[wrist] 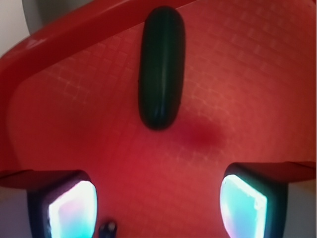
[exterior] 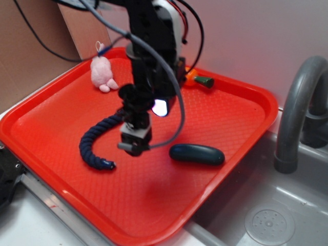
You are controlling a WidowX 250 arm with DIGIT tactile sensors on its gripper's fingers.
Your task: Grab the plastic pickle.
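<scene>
Fingers (wrist: 157, 206) apart, holding nothing, we see. Pickle (exterior: 197, 154) lies flat on red tray (exterior: 61, 115), near tray's edge, just ahead of fingers, not touching. Rope (exterior: 95, 143) lies behind.

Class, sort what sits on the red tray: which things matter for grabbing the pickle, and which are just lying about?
Belongs to the job:
plastic pickle
gripper, open, beside the pickle

Just lying about:
navy rope
pink plush toy
toy carrot
red tray
</scene>
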